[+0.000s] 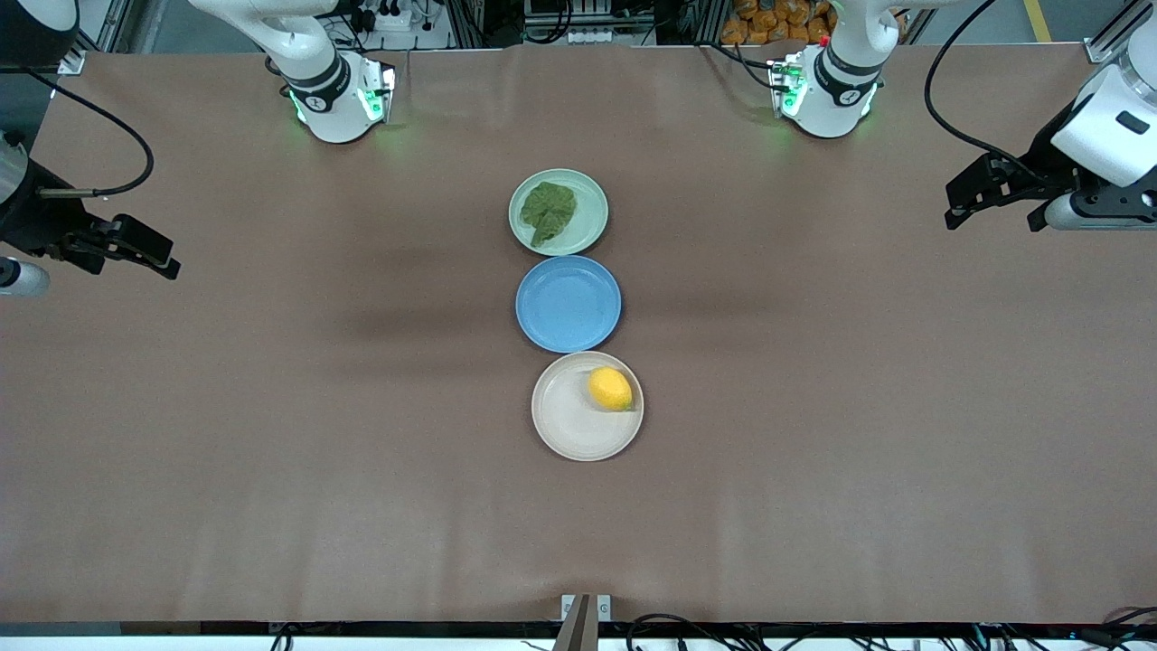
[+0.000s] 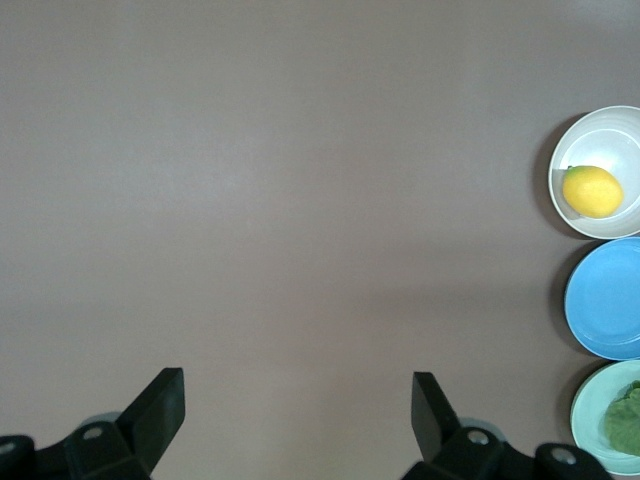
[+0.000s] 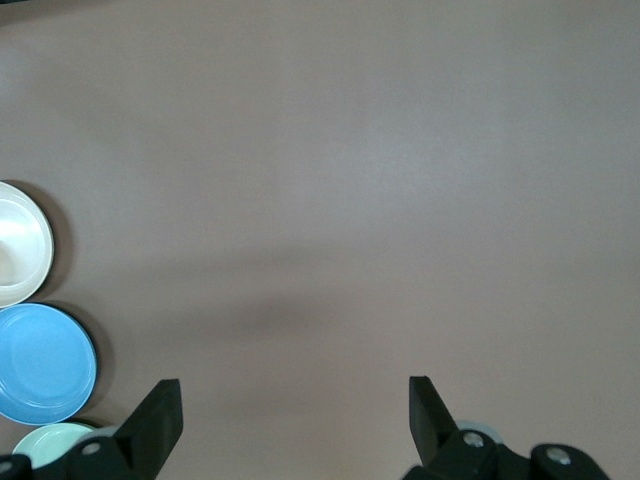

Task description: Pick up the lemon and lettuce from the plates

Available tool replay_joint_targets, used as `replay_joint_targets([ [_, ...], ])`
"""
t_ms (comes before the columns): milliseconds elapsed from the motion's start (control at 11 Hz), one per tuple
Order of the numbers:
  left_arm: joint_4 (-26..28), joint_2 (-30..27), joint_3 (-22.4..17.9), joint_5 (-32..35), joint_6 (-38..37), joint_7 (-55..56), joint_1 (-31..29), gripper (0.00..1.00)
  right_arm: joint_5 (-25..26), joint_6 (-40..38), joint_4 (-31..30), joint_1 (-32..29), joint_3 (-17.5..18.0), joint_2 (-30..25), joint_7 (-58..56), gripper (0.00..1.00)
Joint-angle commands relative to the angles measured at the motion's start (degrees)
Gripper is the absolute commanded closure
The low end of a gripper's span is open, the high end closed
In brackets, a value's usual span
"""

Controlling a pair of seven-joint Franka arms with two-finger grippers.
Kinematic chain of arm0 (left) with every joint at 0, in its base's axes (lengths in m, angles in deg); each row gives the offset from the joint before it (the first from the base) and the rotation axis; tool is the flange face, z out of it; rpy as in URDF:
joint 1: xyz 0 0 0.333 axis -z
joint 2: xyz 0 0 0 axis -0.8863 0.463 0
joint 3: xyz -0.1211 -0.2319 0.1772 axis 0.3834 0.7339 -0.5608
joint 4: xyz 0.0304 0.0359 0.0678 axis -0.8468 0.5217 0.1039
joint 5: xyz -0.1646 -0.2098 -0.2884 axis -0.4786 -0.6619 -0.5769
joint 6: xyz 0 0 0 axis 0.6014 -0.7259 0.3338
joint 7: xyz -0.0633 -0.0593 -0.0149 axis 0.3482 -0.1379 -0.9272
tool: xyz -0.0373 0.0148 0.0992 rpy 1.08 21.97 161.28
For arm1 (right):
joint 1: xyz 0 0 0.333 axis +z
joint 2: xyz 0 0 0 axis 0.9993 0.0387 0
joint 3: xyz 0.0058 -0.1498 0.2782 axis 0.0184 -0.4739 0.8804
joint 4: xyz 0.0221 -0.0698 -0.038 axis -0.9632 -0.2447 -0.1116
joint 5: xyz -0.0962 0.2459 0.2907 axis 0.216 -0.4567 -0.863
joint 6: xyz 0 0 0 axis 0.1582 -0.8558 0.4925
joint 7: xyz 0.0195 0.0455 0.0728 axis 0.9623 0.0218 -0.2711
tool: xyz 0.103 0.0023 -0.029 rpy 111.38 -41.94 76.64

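Note:
The lemon (image 1: 610,389) lies on the beige-white plate (image 1: 569,429), the plate nearest the front camera. It also shows in the left wrist view (image 2: 592,191). The lettuce (image 1: 548,210) lies flat on the pale green plate (image 1: 594,217), the farthest plate, and its edge shows in the left wrist view (image 2: 625,425). My left gripper (image 1: 951,208) is open and empty, held above the table at the left arm's end, well away from the plates. My right gripper (image 1: 172,258) is open and empty above the table at the right arm's end.
An empty blue plate (image 1: 568,303) sits between the two plates, all three in a line at the table's middle. The brown table (image 1: 813,452) spreads wide around them. The arm bases stand along the table's farthest edge.

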Motion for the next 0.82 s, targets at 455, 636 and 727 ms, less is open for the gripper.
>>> replay_joint_targets([
  [455, 0.16, 1.70, 0.74, 1.39, -2.06, -2.96, -0.36, 0.00, -1.18, 0.89, -1.08, 0.50, 0.01, 0.30, 0.17, 0.00],
  [636, 0.94, 3.12, 2.32, 1.21, -2.23, -2.87, -1.50, 0.00, -1.18, 0.89, -1.08, 0.50, 0.01, 0.31, 0.17, 0.00],
  [727, 0.86, 4.86, 2.41, 0.78, -2.15, -2.18, -0.81, 0.00, -1.27, 0.89, -1.08, 0.50, 0.01, 0.31, 0.17, 0.00],
])
